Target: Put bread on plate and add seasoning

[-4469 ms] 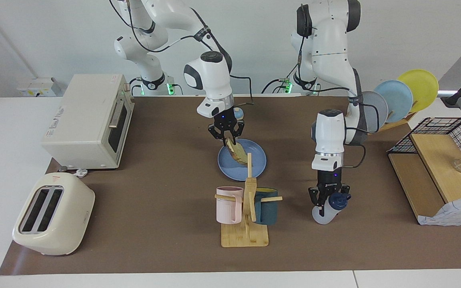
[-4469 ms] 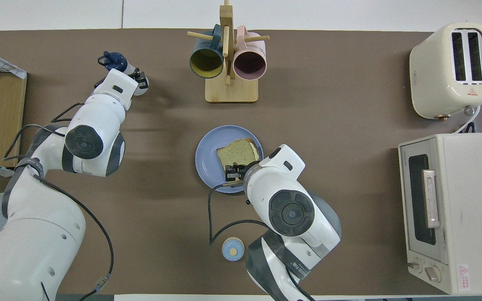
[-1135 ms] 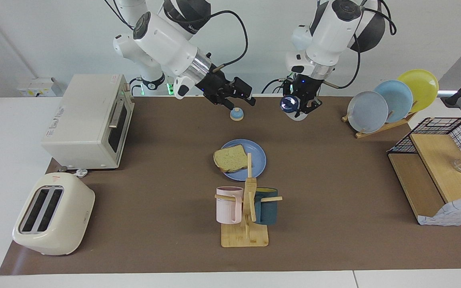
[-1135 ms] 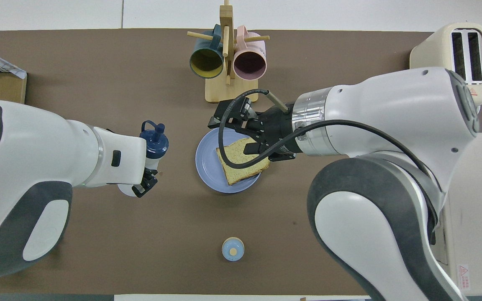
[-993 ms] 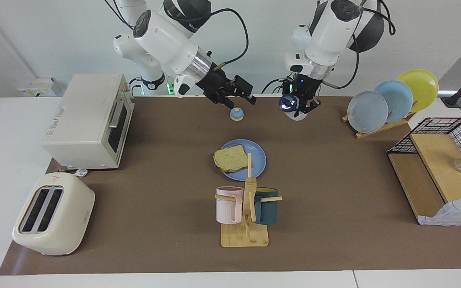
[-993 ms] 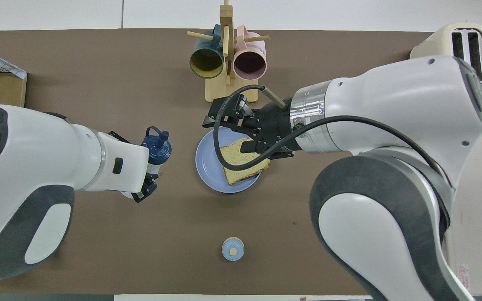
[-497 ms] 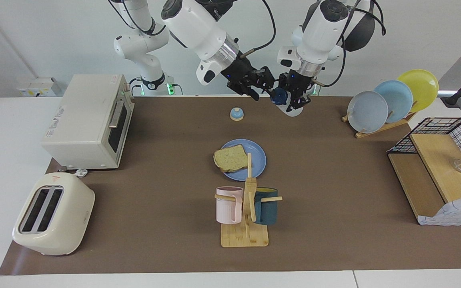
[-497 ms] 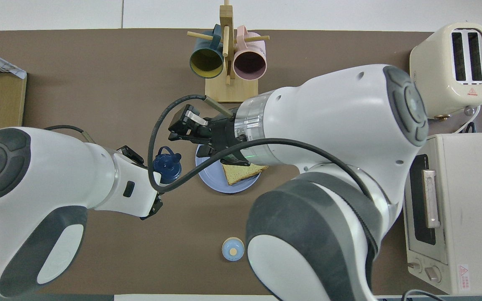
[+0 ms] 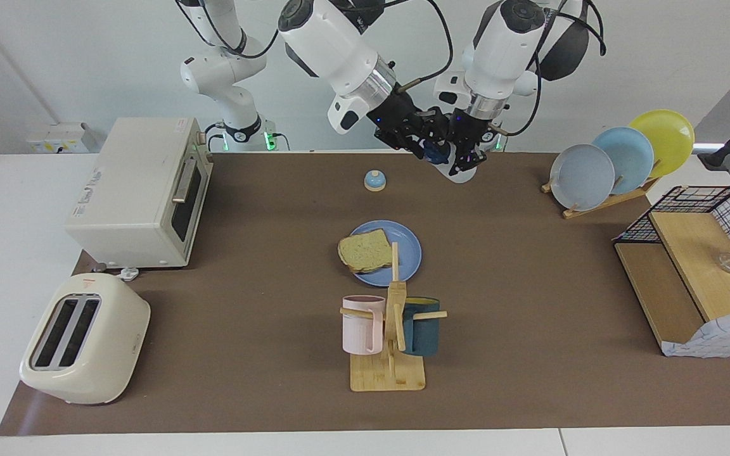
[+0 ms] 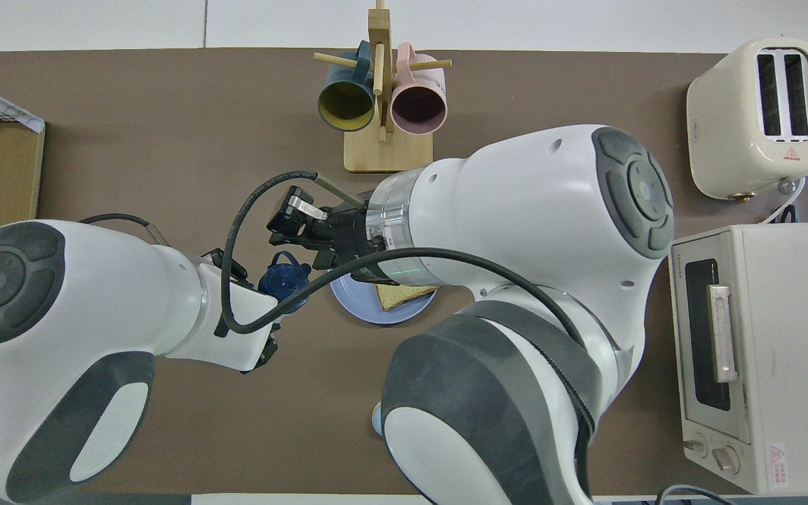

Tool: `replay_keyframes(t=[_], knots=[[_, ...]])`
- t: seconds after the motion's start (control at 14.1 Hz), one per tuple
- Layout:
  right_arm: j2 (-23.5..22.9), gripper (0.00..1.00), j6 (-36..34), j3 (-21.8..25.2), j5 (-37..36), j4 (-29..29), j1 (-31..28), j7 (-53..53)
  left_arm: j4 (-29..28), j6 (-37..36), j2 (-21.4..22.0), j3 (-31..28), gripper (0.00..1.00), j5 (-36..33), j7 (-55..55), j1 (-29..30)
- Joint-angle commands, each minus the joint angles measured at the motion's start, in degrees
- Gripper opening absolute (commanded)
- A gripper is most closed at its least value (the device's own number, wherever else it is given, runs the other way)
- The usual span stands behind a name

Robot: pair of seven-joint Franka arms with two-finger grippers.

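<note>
Bread (image 9: 365,251) lies on plate (image 9: 408,256) mid-desk; left pincer (image 9: 466,147), raised, grips seasoning (image 9: 452,163), cap toward right pincer (image 9: 425,142), whose closure cannot be told.

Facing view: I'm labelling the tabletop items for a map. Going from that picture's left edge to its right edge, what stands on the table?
Toaster → toaster oven → plate with the bread → rack of upright plates → wire basket shelf.
</note>
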State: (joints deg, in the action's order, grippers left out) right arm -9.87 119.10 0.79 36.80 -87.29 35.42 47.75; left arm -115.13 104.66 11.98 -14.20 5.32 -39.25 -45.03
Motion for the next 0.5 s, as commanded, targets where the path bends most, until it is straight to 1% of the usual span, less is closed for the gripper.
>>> replay_keyframes(t=[0.0,0.28,0.43], knots=[[-1.9,0.53,-5.6,-0.2,-1.0,5.2,-0.7,1.2,-1.8,0.0,2.1,-0.6,0.0,0.7,-0.8,-0.8],[-1.9,0.5,-6.2,-0.1,-2.4,5.3,-0.6,1.2,-1.8,0.1,2.1,-0.6,0.0,0.7,-1.7,-0.8],[-1.9,0.47,-6.3,-0.3,-3.7,4.8,-0.5,1.1,-1.9,0.2,2.1,-0.6,0.0,0.7,-2.1,-0.8]])
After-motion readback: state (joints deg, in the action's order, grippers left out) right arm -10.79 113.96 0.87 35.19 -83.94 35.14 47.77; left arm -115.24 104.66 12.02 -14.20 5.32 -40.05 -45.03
